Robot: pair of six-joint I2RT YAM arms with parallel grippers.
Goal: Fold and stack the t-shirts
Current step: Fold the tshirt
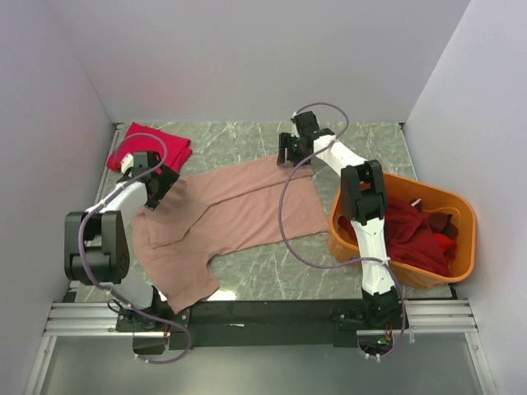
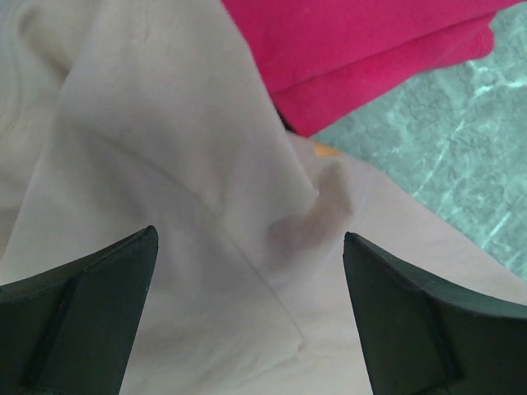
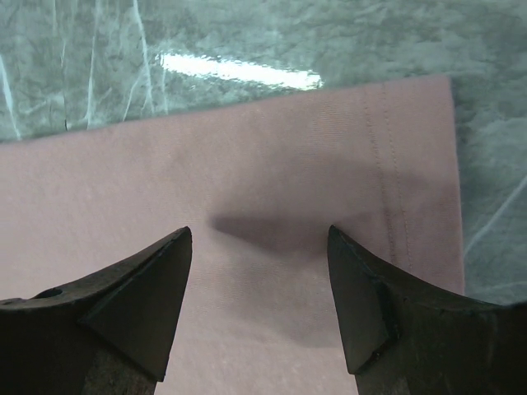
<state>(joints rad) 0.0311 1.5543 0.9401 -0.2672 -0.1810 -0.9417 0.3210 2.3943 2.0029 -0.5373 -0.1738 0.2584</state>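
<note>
Hovering with the left gripper (image 2: 249, 234) over the left end of the pink shirt (image 1: 239, 210), jaws wide apart, a small raised pucker of soft cloth between them, nothing held. Standing with the right gripper (image 3: 258, 230) over the far right corner of the same shirt, close to a hem with two rows of stitching, jaws also wide, nothing held; cannot tell whether touching the cloth. Spread mostly flat in the middle of the table (image 1: 272, 276), matte and thin, one sleeve reaching toward the near edge, loose folds at the left. Lying just beside a crimson shirt (image 1: 156, 141), folded thick, at the far left corner. Piled and crumpled in an orange plastic tub (image 1: 428, 186) on the right: dark red shirts (image 1: 412, 239). Showing a glossy green-grey marble pattern with white veins on the table. Showing a small orange spot near the pink cloth's edge in the left wrist view, too small to read.
</note>
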